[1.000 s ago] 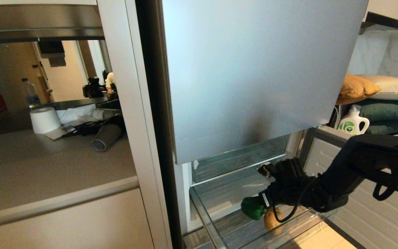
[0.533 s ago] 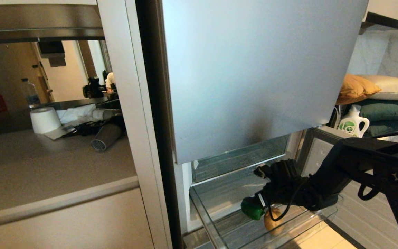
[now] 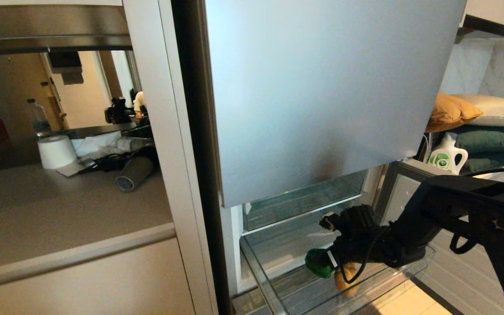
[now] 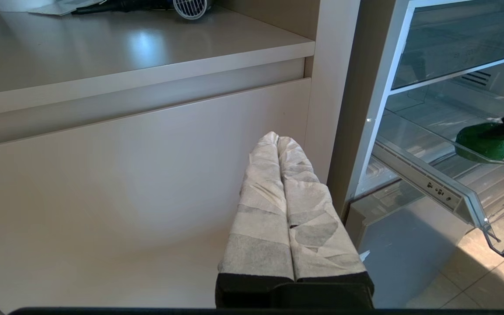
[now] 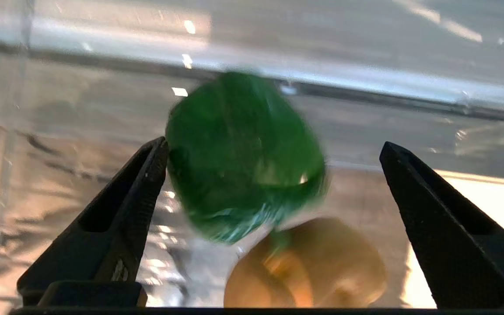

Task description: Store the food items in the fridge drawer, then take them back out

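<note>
**Pepper between spread right jaws, bun just in front**

Pepper (image 5: 243, 157) sits in the fridge drawer (image 3: 409, 273), between the fingers of the right gripper (image 5: 274, 153). Jaws stand wide. One finger (image 5: 120, 214) is at or touching the pepper's side; the other stands well apart, so nothing is gripped. The pepper is blurred in the right wrist view, so its exact pose and long axis are unclear; it looks about as broad as tall. The bun (image 5: 309, 267) lies against the pepper's near lower side, partly hidden by it, also in the drawer.

In the head view the right gripper (image 3: 328, 258) reaches in from the robot's right, with the pepper (image 3: 317, 263) at its tip and the bun (image 3: 344, 280) beside it, nearer the clear front wall.

The right arm is far nearer. The left gripper (image 4: 285, 175), fingers pressed together and wrapped in white, is parked outside by the cabinet front.

Count: one pepper, one bun, one drawer, two grippers.
</note>
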Robot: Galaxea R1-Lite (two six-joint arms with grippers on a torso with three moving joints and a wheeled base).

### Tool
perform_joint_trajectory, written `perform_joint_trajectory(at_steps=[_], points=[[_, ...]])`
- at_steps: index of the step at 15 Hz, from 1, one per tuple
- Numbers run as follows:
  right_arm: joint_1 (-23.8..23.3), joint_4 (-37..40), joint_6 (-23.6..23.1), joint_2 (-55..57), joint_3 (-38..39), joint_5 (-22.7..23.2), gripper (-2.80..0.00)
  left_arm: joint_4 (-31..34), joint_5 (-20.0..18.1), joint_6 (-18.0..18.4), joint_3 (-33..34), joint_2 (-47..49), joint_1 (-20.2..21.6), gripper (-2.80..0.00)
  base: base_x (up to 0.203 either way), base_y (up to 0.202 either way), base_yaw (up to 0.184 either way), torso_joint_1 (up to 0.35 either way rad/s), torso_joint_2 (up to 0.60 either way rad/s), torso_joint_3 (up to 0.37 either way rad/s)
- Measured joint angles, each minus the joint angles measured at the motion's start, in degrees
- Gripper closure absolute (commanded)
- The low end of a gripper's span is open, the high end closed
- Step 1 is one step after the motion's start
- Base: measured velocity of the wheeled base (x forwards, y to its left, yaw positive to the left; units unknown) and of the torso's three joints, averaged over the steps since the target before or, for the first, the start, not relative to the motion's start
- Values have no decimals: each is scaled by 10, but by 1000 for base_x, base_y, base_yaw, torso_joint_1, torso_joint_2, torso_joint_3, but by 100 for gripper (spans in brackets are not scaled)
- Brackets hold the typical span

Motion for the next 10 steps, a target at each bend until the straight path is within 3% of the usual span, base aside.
perform_joint_trajectory(at_steps=[6, 10], points=[[1, 65, -28, -16, -3, -4, -280, 0, 0, 0, 0, 0, 0, 0, 0, 0, 0, 0, 0, 0], [-3, 68, -31, -22, -7, -5, -280, 0, 0, 0, 0, 0, 0, 0, 0, 0, 0, 0, 0, 0]])
